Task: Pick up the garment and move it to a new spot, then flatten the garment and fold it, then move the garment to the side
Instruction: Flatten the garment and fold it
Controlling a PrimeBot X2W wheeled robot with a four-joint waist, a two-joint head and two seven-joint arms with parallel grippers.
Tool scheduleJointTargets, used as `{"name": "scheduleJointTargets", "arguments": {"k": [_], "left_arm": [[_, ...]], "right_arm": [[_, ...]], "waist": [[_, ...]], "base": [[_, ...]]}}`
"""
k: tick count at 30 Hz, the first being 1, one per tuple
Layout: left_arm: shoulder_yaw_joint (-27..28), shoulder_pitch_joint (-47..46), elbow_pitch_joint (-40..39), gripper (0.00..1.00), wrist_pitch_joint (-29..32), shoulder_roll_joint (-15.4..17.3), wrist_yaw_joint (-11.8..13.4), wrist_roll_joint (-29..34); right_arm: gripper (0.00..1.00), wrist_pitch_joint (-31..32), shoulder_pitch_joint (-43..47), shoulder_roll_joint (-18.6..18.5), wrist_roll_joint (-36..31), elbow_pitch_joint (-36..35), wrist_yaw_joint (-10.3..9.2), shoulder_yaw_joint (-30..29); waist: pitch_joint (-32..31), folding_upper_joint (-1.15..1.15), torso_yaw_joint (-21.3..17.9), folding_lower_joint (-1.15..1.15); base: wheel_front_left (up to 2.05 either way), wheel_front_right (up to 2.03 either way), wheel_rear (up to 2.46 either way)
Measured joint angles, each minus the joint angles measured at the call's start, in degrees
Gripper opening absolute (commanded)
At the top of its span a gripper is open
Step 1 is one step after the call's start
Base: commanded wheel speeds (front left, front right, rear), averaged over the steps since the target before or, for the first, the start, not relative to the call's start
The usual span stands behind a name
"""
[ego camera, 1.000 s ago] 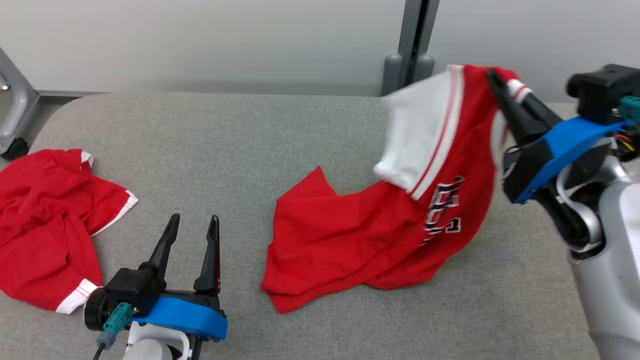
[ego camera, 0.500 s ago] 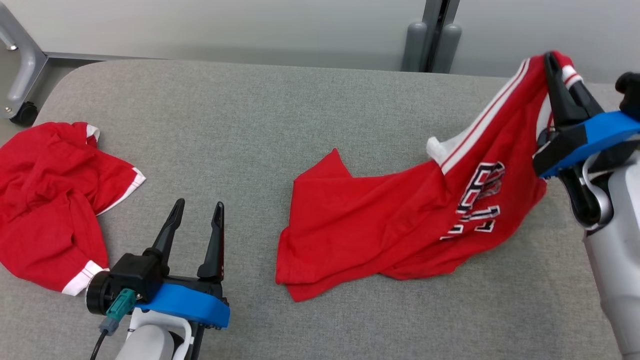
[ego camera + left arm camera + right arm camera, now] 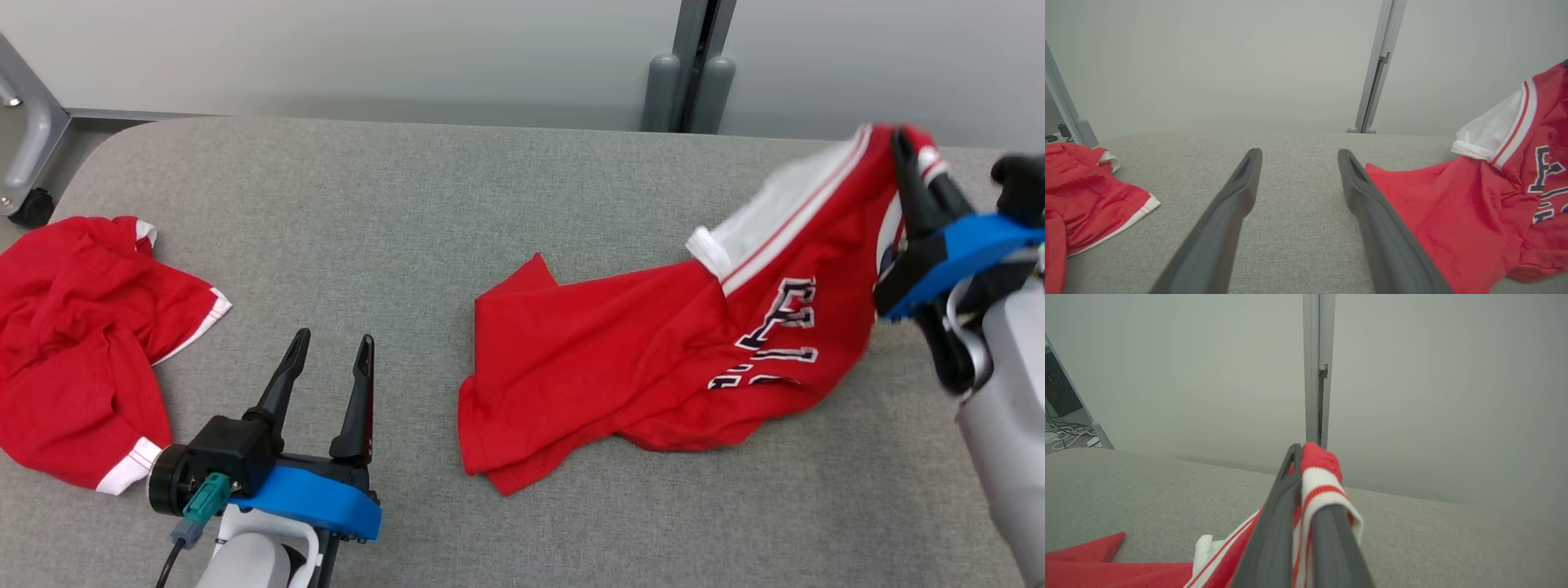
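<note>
Clearly the garment (image 3: 653, 359) is soft and light. It hangs limp from the right gripper (image 3: 900, 145), which is closed on its striped trim (image 3: 1327, 486) near the far right corner of the bench (image 3: 408, 204). The rest trails down and lies creased on the right half of the bench. I judge that such thin cloth will sag and fold on itself, so a hem, a shoulder or the ribbed trim gives the surest hold, better at two points than one. The left gripper (image 3: 331, 347) stands wide open and empty near the front edge, between this garment and another red shirt (image 3: 73, 343) at the left edge. Compared with a second ago, the held trim has gone further right, the cloth is stretched flatter, and the white sleeve (image 3: 767, 208) still droops; the head camera has also shifted.
</note>
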Motion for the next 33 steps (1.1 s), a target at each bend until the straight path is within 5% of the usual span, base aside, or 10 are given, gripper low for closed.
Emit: {"name": "scheduleJointTargets", "arguments": {"k": [8,17,24,25,26,33], "left_arm": [[0.5,0.9,0.1,1.0,0.0,0.8,0.3,-0.4],[0.5,1.9,-0.9,1.0,0.0,1.1,1.1,-0.9],[0.8,2.3,-1.3,1.0,0.1,1.5,1.6,-1.2],[0.8,2.3,-1.3,1.0,0.1,1.5,1.6,-1.3],[0.8,2.3,-1.4,1.0,0.1,1.5,1.6,-1.5],[0.8,2.8,-1.1,1.0,0.1,1.3,1.8,-1.7]], "right_arm": [[0.0,3.0,11.2,-0.5,9.5,-1.1,0.0,6.3],[0.0,7.1,24.4,-9.3,16.2,-15.3,0.0,15.9],[0.0,11.7,31.0,-13.0,16.1,-20.8,0.0,16.6],[0.39,12.2,31.6,-13.3,15.9,-21.2,0.0,16.2],[1.0,12.3,32.3,-13.5,15.5,-21.6,0.0,15.4],[1.0,10.7,37.5,-10.6,11.6,-25.4,0.0,7.0]], "waist": [[-1.1,0.0,-1.2,0.0],[-2.5,0.0,-3.8,-0.01],[-2.9,0.0,-5.6,-0.01],[-2.9,0.0,-5.7,-0.01],[-3.0,0.0,-5.9,-0.01],[-4.0,0.0,-6.2,-0.01]], "base": [[0.0,0.0,0.0],[0.0,0.0,0.0],[0.0,0.0,0.0],[0.0,0.0,0.0],[0.0,0.0,0.0],[0.0,0.0,0.0]]}}
